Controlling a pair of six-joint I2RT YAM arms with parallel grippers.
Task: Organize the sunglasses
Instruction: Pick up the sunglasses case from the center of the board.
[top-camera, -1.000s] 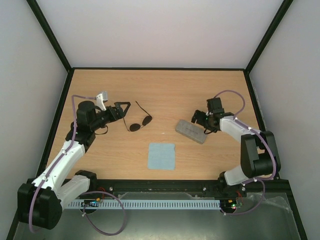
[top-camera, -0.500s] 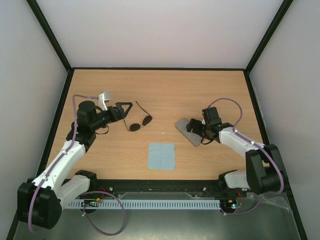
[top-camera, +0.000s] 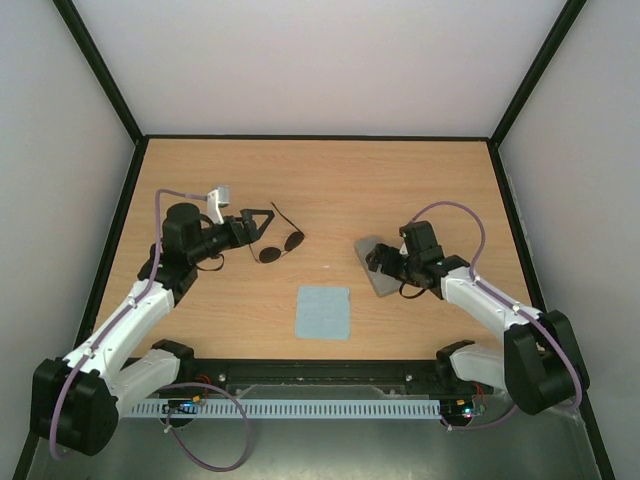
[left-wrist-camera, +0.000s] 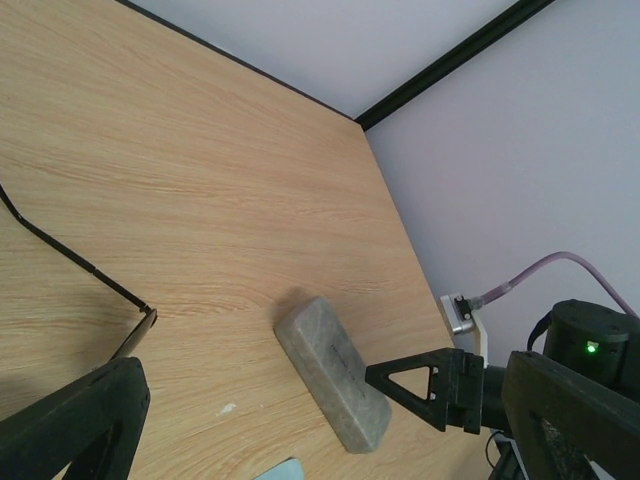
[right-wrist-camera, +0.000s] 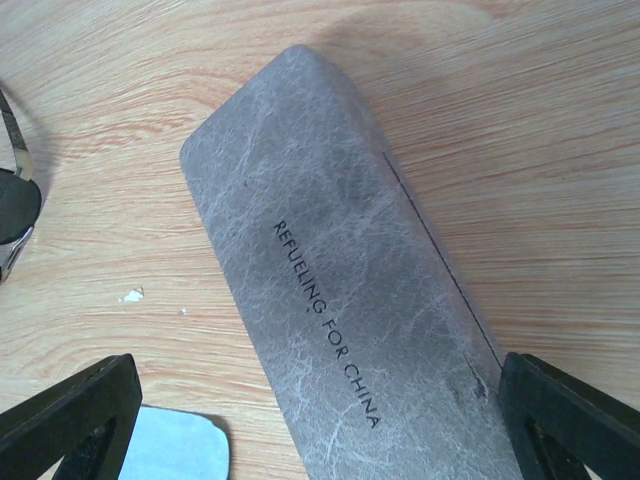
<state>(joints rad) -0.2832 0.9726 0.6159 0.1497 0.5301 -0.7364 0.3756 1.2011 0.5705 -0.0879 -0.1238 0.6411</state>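
Both my grippers are spread wide and hold nothing. My right gripper hangs low over the grey case, one finger at each side of its near end. The case lies closed and flat on the table, and it is turned at an angle to my fingers. The sunglasses lie on the wood left of the middle, well apart from the case. Their lenses point toward me and their thin arms look unfolded. My left gripper is just beside them, at the left side.

I think the step now is to take the case in the right gripper, so that the glasses can later go inside. To do it well, I should first turn my wrist until my fingers stand square to the two long sides. If I clench while the case is oblique, it may spin away. I should go down until the pads are at half the height of the case, and then squeeze slowly. The seam line runs along one long side, so I must not press the lid and the base apart.

The left gripper should wait, or take the wire frame at the bridge, never at a lens. The blue cloth lies near the front and is not in the way
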